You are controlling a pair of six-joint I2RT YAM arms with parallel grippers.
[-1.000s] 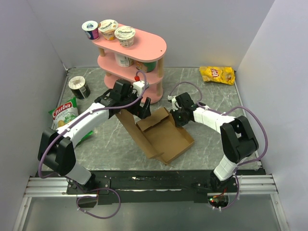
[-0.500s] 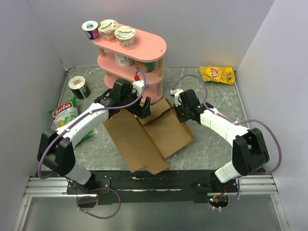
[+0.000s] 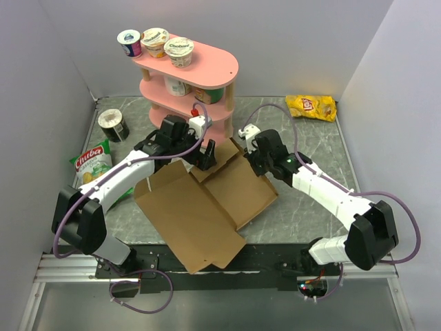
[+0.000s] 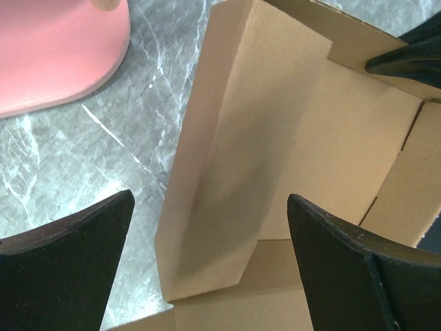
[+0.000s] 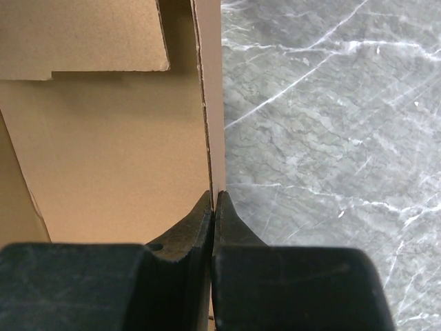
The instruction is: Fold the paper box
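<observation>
The paper box is a brown cardboard sheet, partly folded, lying mid-table with a large flap spread flat toward the front left. My left gripper hovers over its back left corner. In the left wrist view the gripper is open, its fingers wide apart on either side of a raised side flap without touching it. My right gripper is at the box's back right side. In the right wrist view it is shut on the thin upright edge of a box wall.
A pink three-tier shelf with yogurt cups stands just behind the left gripper; its base shows in the left wrist view. A dark can and a green chips bag lie at the left, a yellow chips bag at the back right.
The large flap, upright a second ago, has swung down toward the front left and lies flat. The right arm has stretched out and raised its gripper; the left gripper barely moved.
</observation>
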